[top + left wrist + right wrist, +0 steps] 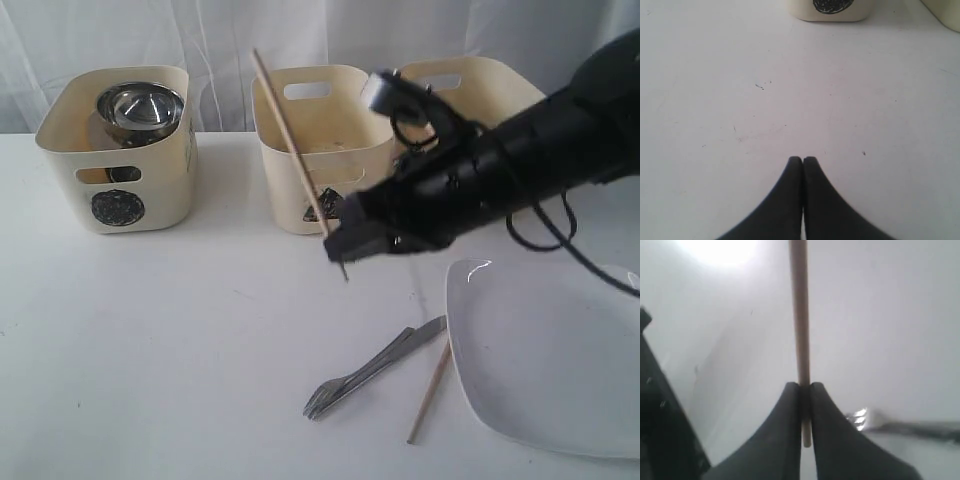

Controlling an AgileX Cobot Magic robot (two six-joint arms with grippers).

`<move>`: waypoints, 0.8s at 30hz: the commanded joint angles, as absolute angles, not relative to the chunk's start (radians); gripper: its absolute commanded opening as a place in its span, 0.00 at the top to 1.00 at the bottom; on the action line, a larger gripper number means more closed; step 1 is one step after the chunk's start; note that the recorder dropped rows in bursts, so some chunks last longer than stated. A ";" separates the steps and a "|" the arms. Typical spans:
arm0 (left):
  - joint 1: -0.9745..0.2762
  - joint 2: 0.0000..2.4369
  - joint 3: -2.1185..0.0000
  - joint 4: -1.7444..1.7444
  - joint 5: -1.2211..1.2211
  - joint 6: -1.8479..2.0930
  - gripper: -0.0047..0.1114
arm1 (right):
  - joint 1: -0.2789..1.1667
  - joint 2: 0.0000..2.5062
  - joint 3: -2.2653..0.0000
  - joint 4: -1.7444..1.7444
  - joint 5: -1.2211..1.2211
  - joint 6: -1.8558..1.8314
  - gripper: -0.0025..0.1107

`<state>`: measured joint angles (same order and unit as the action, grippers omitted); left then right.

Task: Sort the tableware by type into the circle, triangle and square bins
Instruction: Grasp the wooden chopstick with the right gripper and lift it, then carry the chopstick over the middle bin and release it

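At the front edge of the middle bin (350,165), our right gripper (336,250) pinches a chopstick (290,140). Our left gripper (803,161), jaws pressed together, has open worktop (740,100) ahead.

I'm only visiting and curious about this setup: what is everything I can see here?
Cream plastic tubs: three, cream, rowed at back of white table.
Steel bowls: stacked, count unclear, silver, in left tub.
Wooden chopsticks: two, tan, one held aloft, one on table.
Large white squarish plate: one, white, front right.
Steel fork: one, silver, on table left of plate.
Steel knife: one, silver, against the fork.
Right gripper: one, black, shut on chopstick.
Left gripper: one, black, shut, empty, over table.
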<state>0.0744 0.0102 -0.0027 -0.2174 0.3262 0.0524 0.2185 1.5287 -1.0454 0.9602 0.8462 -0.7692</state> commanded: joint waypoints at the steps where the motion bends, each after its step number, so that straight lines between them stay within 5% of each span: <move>1: 0.068 0.002 0.000 -0.224 0.355 0.054 0.96 | 0.167 1.554 -1.154 0.974 0.698 -0.779 0.98; 17: 0.068 0.002 0.000 -0.224 0.355 0.054 0.96 | 0.139 1.891 -1.507 0.997 0.339 -0.780 0.98; 24: 0.068 0.002 0.000 -0.224 0.355 0.054 0.96 | 0.139 2.019 -1.584 0.997 0.362 -0.785 0.98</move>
